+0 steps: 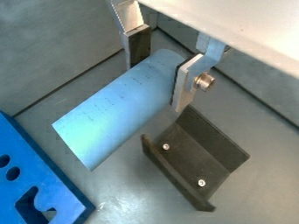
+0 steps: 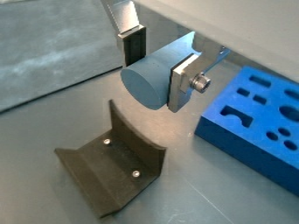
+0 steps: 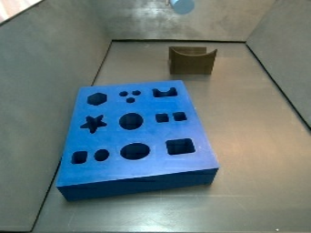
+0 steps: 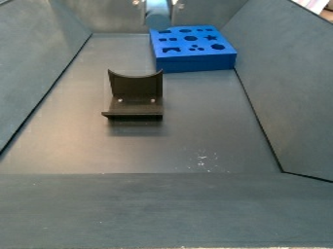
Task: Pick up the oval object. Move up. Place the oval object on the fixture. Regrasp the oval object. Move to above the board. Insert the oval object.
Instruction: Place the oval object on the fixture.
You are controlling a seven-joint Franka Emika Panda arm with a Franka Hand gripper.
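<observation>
Holding one oval object (image 2: 149,80) | end effector (image 2: 156,66) closed; one fixture (image 2: 112,169); one board (image 2: 251,120)

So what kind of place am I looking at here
Probably a robot test cell for peg insertion, possibly simulated: a grey walled bin with a blue board of shaped holes, a notched fixture, and the gripper raised above the floor, its fingers clamping the oval object.

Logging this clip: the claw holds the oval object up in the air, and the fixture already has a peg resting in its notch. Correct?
Not quite. The claw does hold the oval object aloft, but the fixture is empty, its notch bare in both side views.
</observation>
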